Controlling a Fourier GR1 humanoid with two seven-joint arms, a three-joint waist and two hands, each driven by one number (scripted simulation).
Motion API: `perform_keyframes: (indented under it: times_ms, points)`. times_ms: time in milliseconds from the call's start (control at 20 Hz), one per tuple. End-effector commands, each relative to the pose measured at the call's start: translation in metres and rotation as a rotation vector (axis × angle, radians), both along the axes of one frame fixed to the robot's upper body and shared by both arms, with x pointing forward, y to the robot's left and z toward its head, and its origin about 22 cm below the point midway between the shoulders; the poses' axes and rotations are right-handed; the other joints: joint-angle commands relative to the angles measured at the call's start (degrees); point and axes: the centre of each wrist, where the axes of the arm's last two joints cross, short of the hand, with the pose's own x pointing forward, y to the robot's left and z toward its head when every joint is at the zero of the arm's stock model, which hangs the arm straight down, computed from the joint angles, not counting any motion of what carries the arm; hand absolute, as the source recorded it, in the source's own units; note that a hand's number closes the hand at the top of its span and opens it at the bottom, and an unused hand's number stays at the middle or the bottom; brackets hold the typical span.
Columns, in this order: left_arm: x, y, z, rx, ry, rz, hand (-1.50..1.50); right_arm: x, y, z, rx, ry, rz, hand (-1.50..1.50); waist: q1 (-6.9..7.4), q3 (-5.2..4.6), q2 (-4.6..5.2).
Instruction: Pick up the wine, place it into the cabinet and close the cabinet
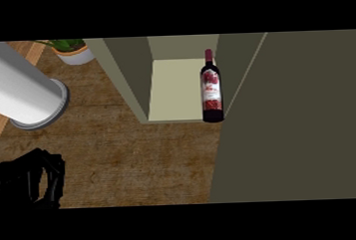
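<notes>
there is a single view, from the robot's head, looking steeply down at the counter top point(138, 158). the wooden surface fills the left and middle of the frame. the open cabinet point(181, 87) sits upper centre, seen from above and in front, so its floor and side walls show. its door point(298, 118) covers the right side of the frame, close to the camera. a potted plant point(73, 51) marks the upper left edge. a black hand point(27, 182) enters at lower left.
</notes>
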Motion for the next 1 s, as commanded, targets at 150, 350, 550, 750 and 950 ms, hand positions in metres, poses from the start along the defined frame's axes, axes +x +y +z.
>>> perform_keyframes:
  times_ms: [150,350,550,750,950]
  points:
    - [-0.002,0.017,-0.002,0.006,-0.010,0.001,1.50,0.004,0.020,0.014,0.104,0.023,0.209,1.50,0.55,-0.04,-0.02]
    - [-0.010,0.020,0.000,-0.002,0.002,-0.048,1.50,-0.002,0.038,0.023,0.113,0.020,0.294,1.50,0.67,-0.05,-0.15]
    - [-0.005,0.027,0.004,0.007,0.003,-0.030,1.50,0.023,0.054,0.026,0.146,-0.039,0.298,1.50,1.07,-0.06,0.01]
    - [-0.013,0.034,0.001,0.004,0.015,-0.049,1.50,0.032,0.088,0.036,0.130,-0.027,0.319,1.50,1.64,-0.18,-0.15]
    - [-0.012,0.033,-0.002,0.003,0.017,-0.041,1.50,0.063,0.106,0.045,0.160,-0.031,0.325,1.50,1.62,-0.12,-0.02]
